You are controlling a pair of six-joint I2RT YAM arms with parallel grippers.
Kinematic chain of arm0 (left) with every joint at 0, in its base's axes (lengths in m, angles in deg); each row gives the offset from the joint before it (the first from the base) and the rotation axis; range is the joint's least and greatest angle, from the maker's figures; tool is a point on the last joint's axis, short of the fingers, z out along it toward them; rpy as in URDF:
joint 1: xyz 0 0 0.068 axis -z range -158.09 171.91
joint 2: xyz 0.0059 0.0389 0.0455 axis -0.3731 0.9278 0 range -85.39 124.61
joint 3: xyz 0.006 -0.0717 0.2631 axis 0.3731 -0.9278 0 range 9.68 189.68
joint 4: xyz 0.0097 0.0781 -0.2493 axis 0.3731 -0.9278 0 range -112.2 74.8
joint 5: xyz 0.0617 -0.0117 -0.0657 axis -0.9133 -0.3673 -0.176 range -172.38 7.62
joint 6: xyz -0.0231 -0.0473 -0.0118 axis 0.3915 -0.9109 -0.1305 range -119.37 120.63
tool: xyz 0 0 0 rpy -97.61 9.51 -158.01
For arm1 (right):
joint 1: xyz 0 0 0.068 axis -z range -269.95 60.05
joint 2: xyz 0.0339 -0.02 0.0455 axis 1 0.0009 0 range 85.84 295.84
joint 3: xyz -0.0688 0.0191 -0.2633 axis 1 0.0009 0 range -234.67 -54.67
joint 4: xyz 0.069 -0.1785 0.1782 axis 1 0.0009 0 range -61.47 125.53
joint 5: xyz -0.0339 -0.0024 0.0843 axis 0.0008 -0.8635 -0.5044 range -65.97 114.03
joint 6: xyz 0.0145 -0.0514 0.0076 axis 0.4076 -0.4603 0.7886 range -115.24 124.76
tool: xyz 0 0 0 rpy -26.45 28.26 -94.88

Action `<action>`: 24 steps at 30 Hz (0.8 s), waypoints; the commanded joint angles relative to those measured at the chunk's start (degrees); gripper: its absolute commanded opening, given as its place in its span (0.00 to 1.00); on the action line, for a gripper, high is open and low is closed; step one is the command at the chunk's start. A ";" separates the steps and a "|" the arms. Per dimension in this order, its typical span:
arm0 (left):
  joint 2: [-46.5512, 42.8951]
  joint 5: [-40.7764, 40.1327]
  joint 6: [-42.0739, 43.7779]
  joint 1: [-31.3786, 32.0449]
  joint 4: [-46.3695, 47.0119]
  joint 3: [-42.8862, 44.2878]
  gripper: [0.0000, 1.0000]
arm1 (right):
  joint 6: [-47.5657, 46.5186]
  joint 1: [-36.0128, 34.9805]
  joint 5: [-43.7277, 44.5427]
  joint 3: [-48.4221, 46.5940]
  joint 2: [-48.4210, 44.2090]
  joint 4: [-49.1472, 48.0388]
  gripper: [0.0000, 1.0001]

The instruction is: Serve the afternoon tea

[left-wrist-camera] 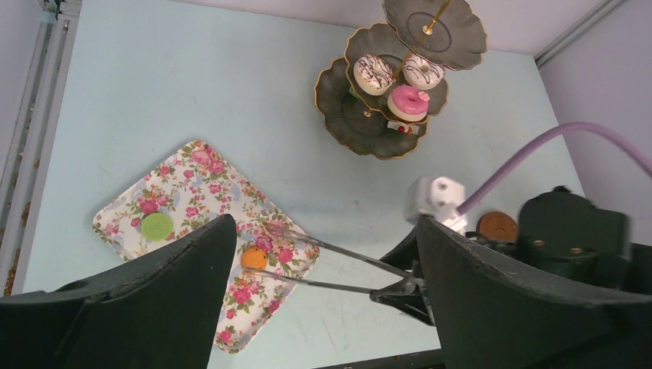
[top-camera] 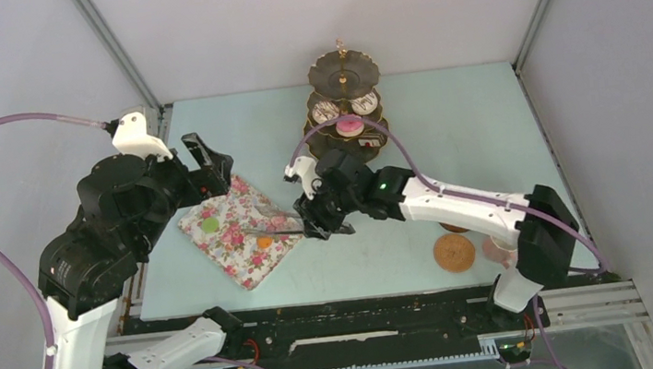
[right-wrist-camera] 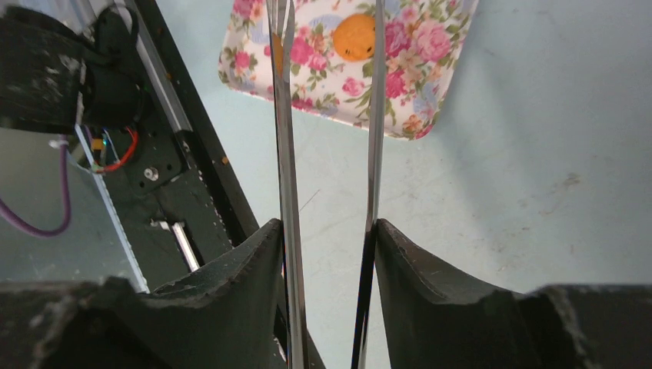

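The tongs (right-wrist-camera: 286, 138) bracket the orange cake (right-wrist-camera: 355, 37), tips apart.
Right gripper (right-wrist-camera: 327, 231) pinches the tongs, long axis pointing to 9 o'clock in the top view; left gripper (left-wrist-camera: 323, 231) hangs spread, farther off.

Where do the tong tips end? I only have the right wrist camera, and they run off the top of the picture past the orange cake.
Observer: The tongs end over the floral tray, one tip on each side of the orange cake.
Operator: Anything else on that tray?
Observer: One green round cake, to the left of the orange one.
Operator: What's beyond the tray?
Observer: A three-tier stand, carrying two white doughnuts and a pink doughnut.
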 commanded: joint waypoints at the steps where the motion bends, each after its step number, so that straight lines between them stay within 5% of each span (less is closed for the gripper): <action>1: -0.09 -0.18 0.62 0.29 0.59 1.03 0.96 | -2.88 -1.41 -0.62 -0.19 3.08 -2.16 0.49; 24: 0.30 -0.54 1.43 0.35 0.54 1.92 1.00 | -5.79 -3.82 6.02 -0.17 10.32 -1.88 0.49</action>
